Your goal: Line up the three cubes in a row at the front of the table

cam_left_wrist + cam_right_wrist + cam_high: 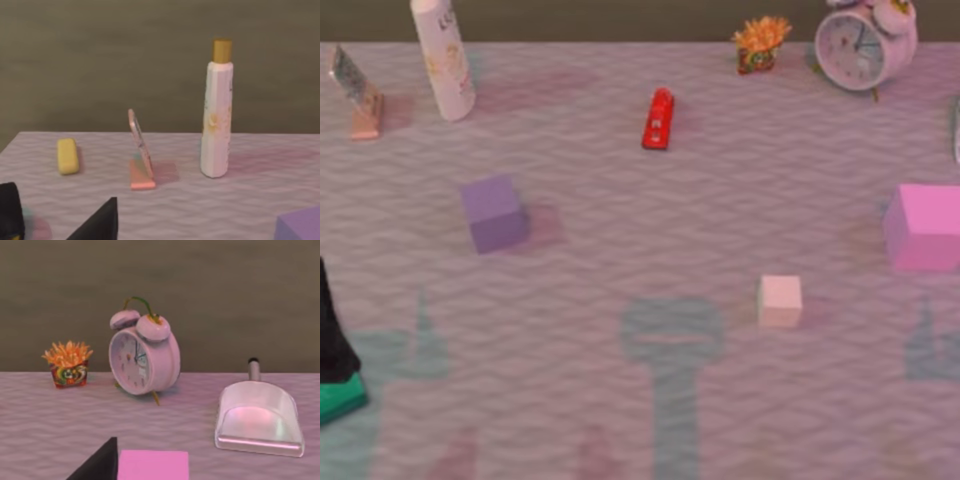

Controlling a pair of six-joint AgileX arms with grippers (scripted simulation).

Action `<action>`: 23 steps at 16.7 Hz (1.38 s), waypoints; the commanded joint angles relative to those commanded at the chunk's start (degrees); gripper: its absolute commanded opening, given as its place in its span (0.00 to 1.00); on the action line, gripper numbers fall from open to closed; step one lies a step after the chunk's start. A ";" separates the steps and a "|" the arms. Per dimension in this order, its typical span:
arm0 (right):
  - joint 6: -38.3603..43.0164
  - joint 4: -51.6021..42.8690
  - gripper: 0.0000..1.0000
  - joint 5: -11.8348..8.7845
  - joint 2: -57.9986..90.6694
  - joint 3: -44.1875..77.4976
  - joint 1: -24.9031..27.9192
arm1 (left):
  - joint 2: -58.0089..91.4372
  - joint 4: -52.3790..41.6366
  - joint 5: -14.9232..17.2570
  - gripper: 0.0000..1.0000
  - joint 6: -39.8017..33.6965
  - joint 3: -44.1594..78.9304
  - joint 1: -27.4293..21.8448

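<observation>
Cubes, three of them, lie scattered on the table [650, 230], none yet in a row at the front edge. Taking the red toy [659, 119] as the landmark: the purple cube [495, 212] sits nearer the front and off to the toy's left, the small pale pink cube [780, 301] farther forward and to its right, and the big bright pink cube [924, 226] well out to the right by the table's edge. All three look like plain matte blocks, probably light, rigid and not slippery, so squeezing two opposite flat faces near mid-height should hold them; the big one will need the widest opening.

My left gripper [55, 225] hangs low near the purple cube; I cannot tell whether its fingers are apart. My right gripper shows only one dark finger beside the big cube, so I cannot tell there either.
</observation>
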 joint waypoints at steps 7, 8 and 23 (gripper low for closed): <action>2.35 -4.44 1.00 -0.12 8.28 6.47 2.21 | 0.00 0.00 0.00 1.00 0.00 0.00 0.00; 3.27 -6.18 1.00 -0.11 11.53 8.98 3.02 | 0.00 0.00 0.00 1.00 0.00 0.00 0.00; 23.08 -43.98 1.00 0.07 81.95 63.71 20.56 | 0.00 0.00 0.00 1.00 0.00 0.00 0.00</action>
